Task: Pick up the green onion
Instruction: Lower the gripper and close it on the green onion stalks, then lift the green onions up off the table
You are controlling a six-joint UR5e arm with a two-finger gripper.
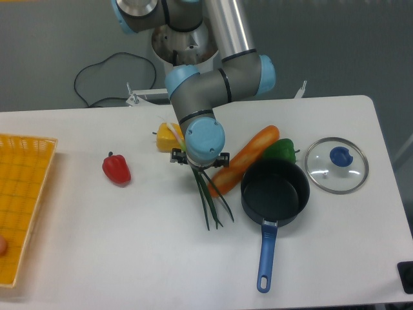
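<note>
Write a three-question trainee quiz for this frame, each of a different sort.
1. True or false: the glass lid sits on the pan.
2. Which lies against the carrot's far end? A) red pepper B) green pepper C) yellow basket
3. Fill in: the green onion's stalks fan out below the ____.

Key: 1 false, it lies on the table beside the pan; 2 B; 3 gripper.

Bright, even overhead light; soft shadows.
</note>
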